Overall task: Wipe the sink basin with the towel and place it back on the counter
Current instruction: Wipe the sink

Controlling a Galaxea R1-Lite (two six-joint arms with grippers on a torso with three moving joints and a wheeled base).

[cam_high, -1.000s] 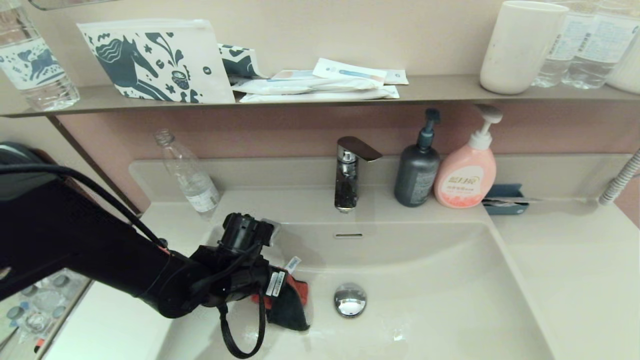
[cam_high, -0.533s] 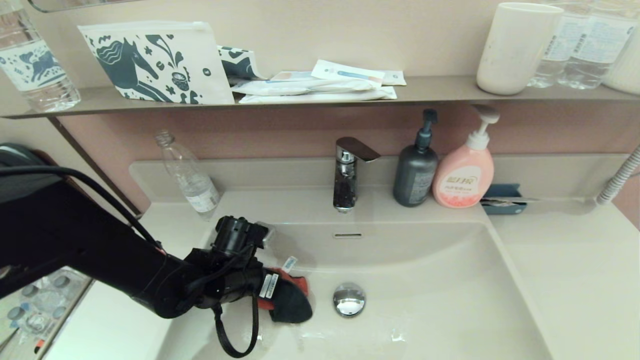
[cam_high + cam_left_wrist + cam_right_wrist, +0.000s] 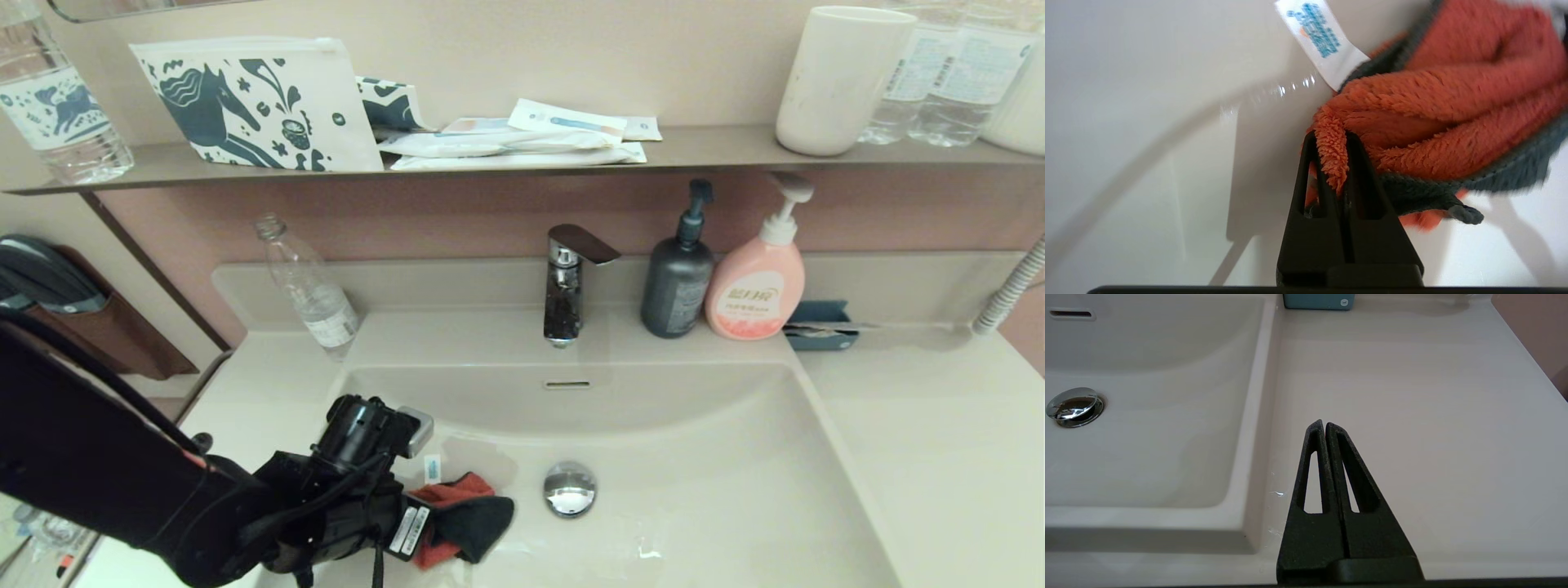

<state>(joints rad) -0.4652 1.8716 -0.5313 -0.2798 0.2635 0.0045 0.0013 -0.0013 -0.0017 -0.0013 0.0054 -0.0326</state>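
From the head view, my left arm reaches low into the left part of the sink basin (image 3: pixel 694 490), a glossy off-white bowl with rounded corners, and my left gripper (image 3: pixel 424 527) holds the towel (image 3: pixel 461 518), a soft orange-red cloth with dark grey trim, bunched on the basin floor just left of the round chrome drain stopper (image 3: pixel 570 488). A small white tag stands up from the cloth. Behind the basin rise a chrome faucet (image 3: pixel 567 282), a matte grey pump bottle (image 3: pixel 678 282) and a rounded pink one (image 3: pixel 759 290). In the left wrist view, my black wedge-shaped fingers (image 3: pixel 1359 179) pinch a fluffy fold of the towel (image 3: pixel 1453 106), its looped pile bulging between them over smooth wet porcelain. In the right wrist view, my right gripper (image 3: pixel 1325 428) hangs with its textured fingers (image 3: pixel 1347 477) pressed together above the smooth pale surface (image 3: pixel 1412 416) to the right of the basin's rim.
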